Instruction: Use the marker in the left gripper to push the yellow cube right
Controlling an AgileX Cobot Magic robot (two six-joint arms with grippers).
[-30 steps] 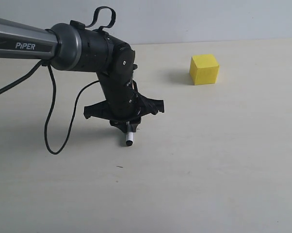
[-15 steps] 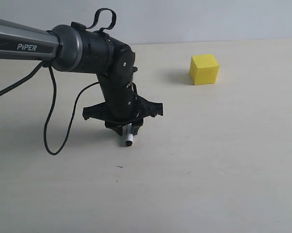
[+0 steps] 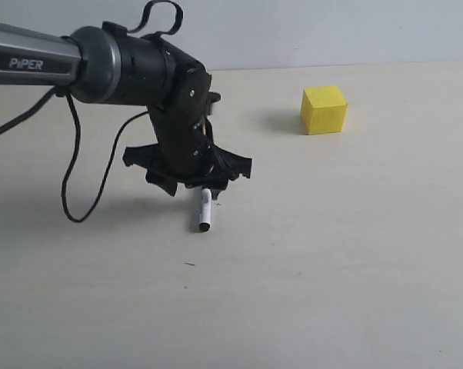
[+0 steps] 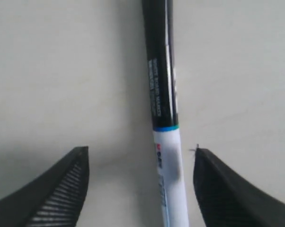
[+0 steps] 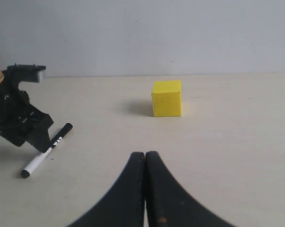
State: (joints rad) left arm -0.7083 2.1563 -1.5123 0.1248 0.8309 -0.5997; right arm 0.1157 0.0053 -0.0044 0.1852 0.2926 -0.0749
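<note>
The yellow cube sits well apart from my left end effector, off to the right and farther back, with open tabletop around it. That end effector points down, low, with its fingers spread wide. They are clear of the marker, which lies flat between them. My right end effector is pressed together.

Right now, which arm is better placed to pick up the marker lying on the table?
Left. The left gripper is open over the marker, one finger on each side. The right gripper is shut and apart from it, facing the yellow cube.
</note>
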